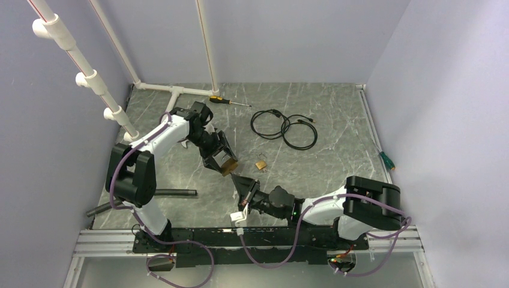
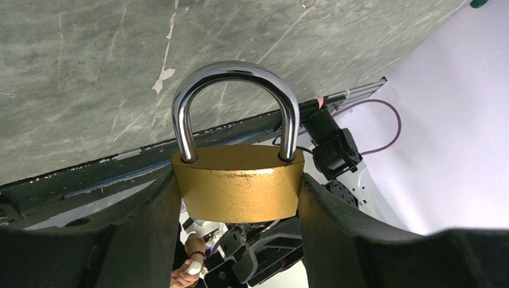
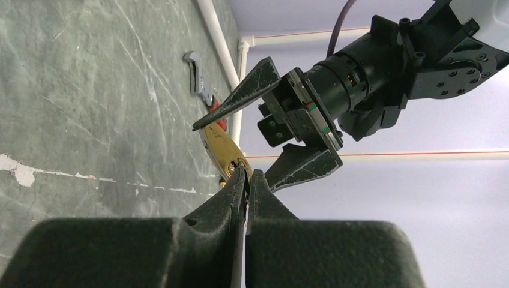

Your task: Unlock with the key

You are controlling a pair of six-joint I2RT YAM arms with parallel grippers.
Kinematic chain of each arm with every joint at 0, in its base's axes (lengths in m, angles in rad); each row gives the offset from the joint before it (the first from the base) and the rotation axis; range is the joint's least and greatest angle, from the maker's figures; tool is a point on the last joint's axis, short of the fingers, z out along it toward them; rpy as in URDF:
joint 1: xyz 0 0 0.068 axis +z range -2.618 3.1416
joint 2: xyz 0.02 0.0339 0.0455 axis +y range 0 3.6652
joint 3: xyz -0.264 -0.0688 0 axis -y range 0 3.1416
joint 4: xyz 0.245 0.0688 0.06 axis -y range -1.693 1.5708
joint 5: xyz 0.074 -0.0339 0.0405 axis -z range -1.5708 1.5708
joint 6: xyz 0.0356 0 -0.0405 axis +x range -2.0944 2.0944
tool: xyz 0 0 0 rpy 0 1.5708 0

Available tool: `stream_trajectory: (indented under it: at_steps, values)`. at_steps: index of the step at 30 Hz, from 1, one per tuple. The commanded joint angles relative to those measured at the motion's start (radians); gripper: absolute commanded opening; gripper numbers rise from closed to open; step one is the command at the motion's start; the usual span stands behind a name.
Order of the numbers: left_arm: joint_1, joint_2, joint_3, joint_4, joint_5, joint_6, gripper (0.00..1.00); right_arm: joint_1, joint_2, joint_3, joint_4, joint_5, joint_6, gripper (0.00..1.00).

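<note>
L gripper point(image 2: 239, 204) clamps padlock point(image 2: 239, 180), R gripper point(image 3: 246, 175) pinched tight.

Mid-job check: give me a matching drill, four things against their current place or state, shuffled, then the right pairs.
1. brass padlock
2. right gripper
3. yellow-and-black screwdriver
4. black cable

A. coiled on the table, right of centre
B. clamped in the left gripper, shackle closed
C. beside the white pipe at the far edge
D. shut, tips against the padlock

Pairs: 1-B; 2-D; 3-C; 4-A
</note>
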Motion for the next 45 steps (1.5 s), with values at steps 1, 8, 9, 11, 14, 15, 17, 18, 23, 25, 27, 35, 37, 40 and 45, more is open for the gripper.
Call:
stream_trajectory:
  at_steps: [1,8,9,11,14,15,17,18,23,25,27,35,37,40,45]
  values:
    - [0.007,-0.031,0.01,-0.006,0.046,0.016,0.0,-0.006,0.006,0.029,0.016,0.008,-0.009,0.0]
    - [0.008,-0.035,0.013,-0.005,0.048,0.022,0.0,-0.014,0.02,0.037,0.02,0.012,-0.015,0.0]
    - [0.008,-0.034,0.015,-0.006,0.048,0.024,0.0,-0.015,0.022,0.039,0.02,0.012,-0.018,0.0]
    - [0.008,-0.033,0.018,-0.011,0.044,0.027,0.0,-0.017,0.025,0.042,0.024,0.014,-0.023,0.0]
    - [0.008,-0.031,0.021,-0.017,0.037,0.033,0.0,-0.018,0.026,0.046,0.02,0.015,-0.029,0.0]
    - [0.008,-0.031,0.023,-0.02,0.034,0.036,0.0,-0.019,0.027,0.047,0.022,0.016,-0.031,0.0]
    - [0.008,-0.03,0.025,-0.025,0.029,0.041,0.0,-0.019,0.027,0.05,0.02,0.018,-0.033,0.0]
    - [0.008,-0.03,0.026,-0.026,0.028,0.044,0.0,-0.021,0.028,0.051,0.019,0.018,-0.032,0.0]
    - [0.009,-0.028,0.027,-0.03,0.024,0.051,0.0,-0.023,0.04,0.053,0.019,0.019,-0.03,0.0]
    - [0.009,-0.027,0.029,-0.032,0.025,0.054,0.0,-0.023,0.045,0.053,0.016,0.019,-0.028,0.0]
    - [0.009,-0.026,0.029,-0.035,0.025,0.057,0.0,-0.023,0.047,0.053,0.012,0.018,-0.027,0.0]
    - [0.009,-0.034,0.029,-0.037,0.007,0.055,0.0,-0.025,0.06,0.071,-0.004,0.023,-0.04,0.0]
    - [0.009,-0.034,0.025,-0.035,0.01,0.053,0.0,-0.026,0.068,0.078,0.0,0.023,-0.041,0.0]
    - [0.009,-0.034,0.02,-0.033,0.009,0.051,0.0,-0.028,0.079,0.09,-0.012,0.022,-0.047,0.0]
    - [0.009,-0.03,0.02,-0.037,0.002,0.053,0.0,-0.028,0.098,0.114,-0.059,0.04,-0.079,0.0]
